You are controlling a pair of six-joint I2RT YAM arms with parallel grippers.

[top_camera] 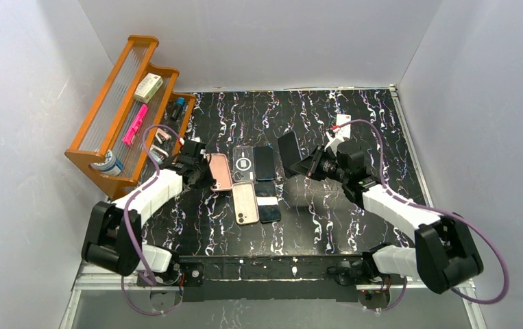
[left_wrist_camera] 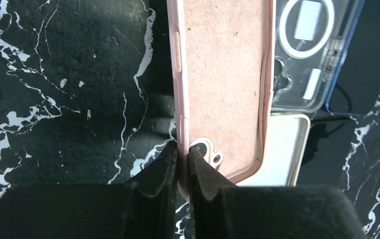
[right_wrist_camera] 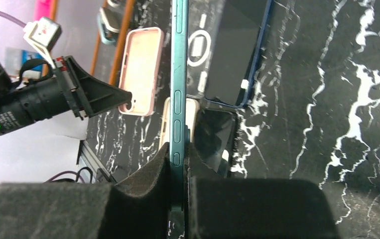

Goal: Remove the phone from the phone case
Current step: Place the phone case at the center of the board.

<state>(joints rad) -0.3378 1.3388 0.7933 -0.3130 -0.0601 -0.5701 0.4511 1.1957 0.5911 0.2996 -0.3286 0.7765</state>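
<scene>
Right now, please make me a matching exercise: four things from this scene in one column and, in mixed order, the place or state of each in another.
1. pink soft phone case
2. teal-edged slim phone
3. clear plastic case with a white ring
4. orange wooden rack

A. lies flat on the black marble table
B. rim pinched by the left gripper
C. stands at the table's far left corner
D. clamped on edge in the right gripper

Pairs: 1-B, 2-D, 3-A, 4-C.

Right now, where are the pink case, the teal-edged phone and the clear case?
pink case (left_wrist_camera: 222, 84), left wrist view, bare inner lining.
teal-edged phone (right_wrist_camera: 179, 64), right wrist view, side edge above the buttons.
clear case (left_wrist_camera: 307, 22), left wrist view, white patch inside its ring.
</scene>
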